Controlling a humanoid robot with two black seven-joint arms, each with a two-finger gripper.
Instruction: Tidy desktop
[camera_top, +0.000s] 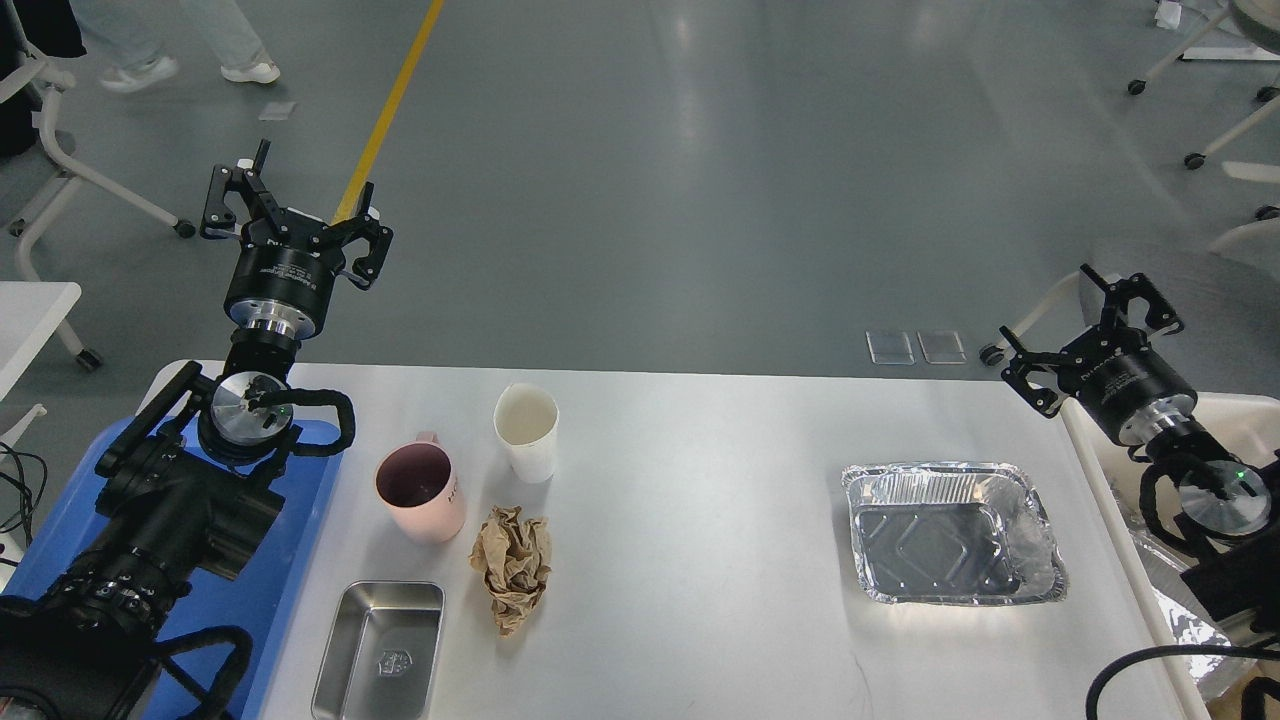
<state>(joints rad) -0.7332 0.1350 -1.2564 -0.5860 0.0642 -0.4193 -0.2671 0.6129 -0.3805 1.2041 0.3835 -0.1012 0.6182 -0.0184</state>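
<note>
The white desktop carries a pink mug, a white paper cup, a crumpled brown paper ball, a small steel tray and a foil tray. My left gripper is raised above the table's far left corner, open and empty. Past the far right corner, my right gripper is also open, holding nothing.
A blue plastic tray lies under my left arm at the left edge. A cream bin stands at the right edge with foil inside. Wheeled chairs and a person's feet are on the grey floor beyond.
</note>
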